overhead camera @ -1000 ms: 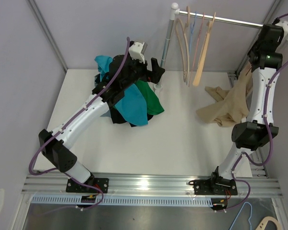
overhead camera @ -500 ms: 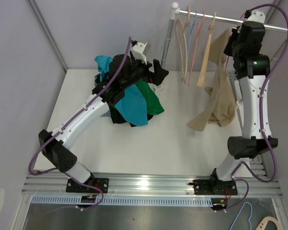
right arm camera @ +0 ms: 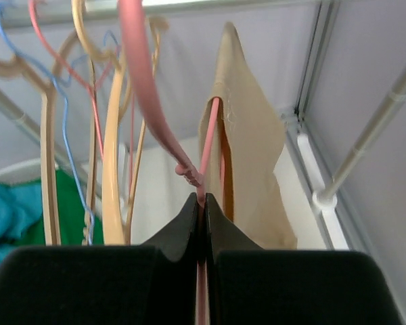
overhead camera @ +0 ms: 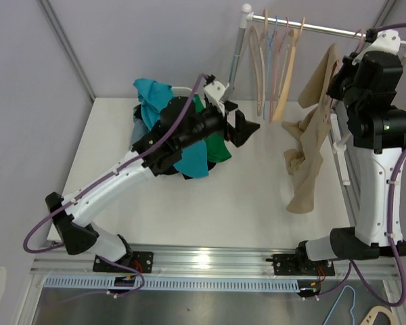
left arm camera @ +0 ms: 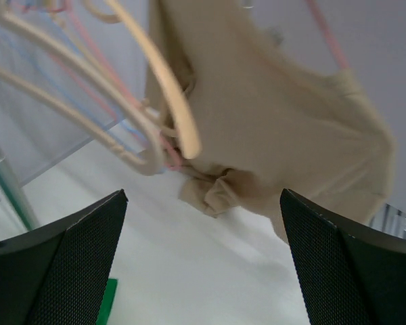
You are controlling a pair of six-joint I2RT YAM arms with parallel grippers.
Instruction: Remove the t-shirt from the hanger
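- T-shirt (overhead camera: 310,145), beige, hangs on pink hanger (right arm camera: 149,115) at far right, beside the rail.
- Right gripper (right arm camera: 204,203) pinches pink hanger.
- Left gripper (overhead camera: 242,127) spread wide, mid-table, holding nothing.

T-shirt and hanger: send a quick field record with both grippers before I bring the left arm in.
t-shirt: beige, on the pink hanger, hanging down toward the table
pink hanger: pinched by the right gripper beside the rail
right gripper: shut on the pink hanger
left gripper: open, empty, facing the t-shirt, apart from it
rail: empty hangers left of the t-shirt
step: t-shirt not yet off
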